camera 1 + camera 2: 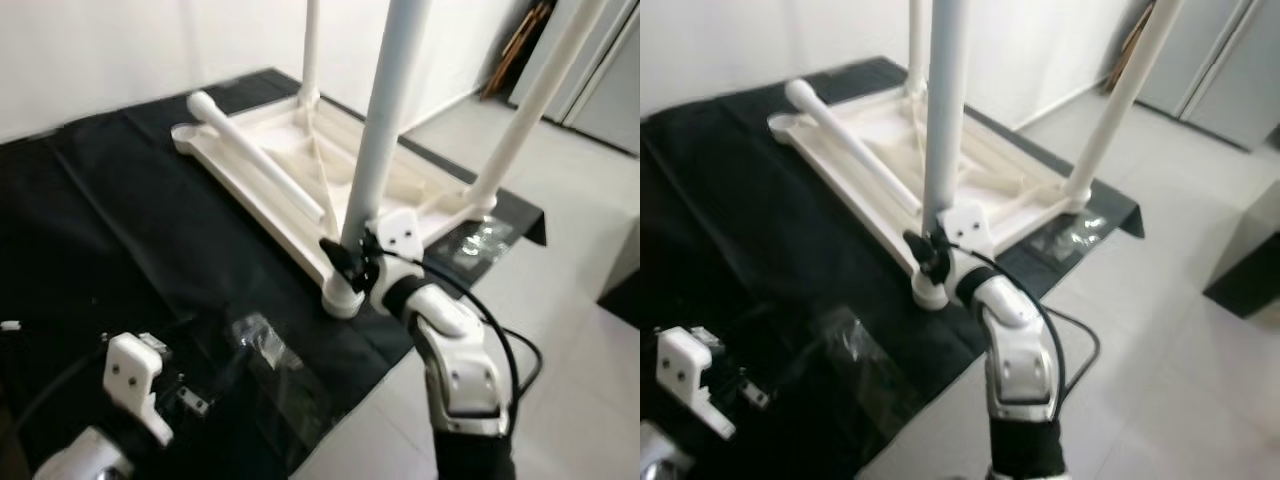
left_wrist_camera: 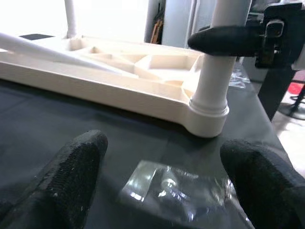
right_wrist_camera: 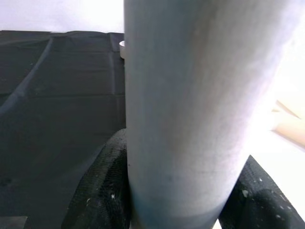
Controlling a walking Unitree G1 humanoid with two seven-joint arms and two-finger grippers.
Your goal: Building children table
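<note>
A white children's table top (image 1: 262, 165) lies upside down on a black cloth (image 1: 110, 230). Three white legs stand upright in its corner sockets; a fourth leg (image 1: 255, 150) lies loose across it. My right gripper (image 1: 350, 258) is shut on the near corner leg (image 1: 385, 110) just above its socket (image 1: 343, 296); the leg (image 3: 190, 109) sits between the black fingers (image 3: 102, 191). My left gripper (image 2: 162, 186) is open low over the cloth, fingers (image 2: 71, 171) either side of a clear plastic bag of hardware (image 2: 176, 191).
The cloth ends in an edge near the socket, with pale tiled floor (image 1: 560, 330) beyond. Another clear bag (image 1: 480, 238) lies by the far right leg. A cable loops from my right arm (image 1: 455, 360). White wall behind; boards lean at the back right.
</note>
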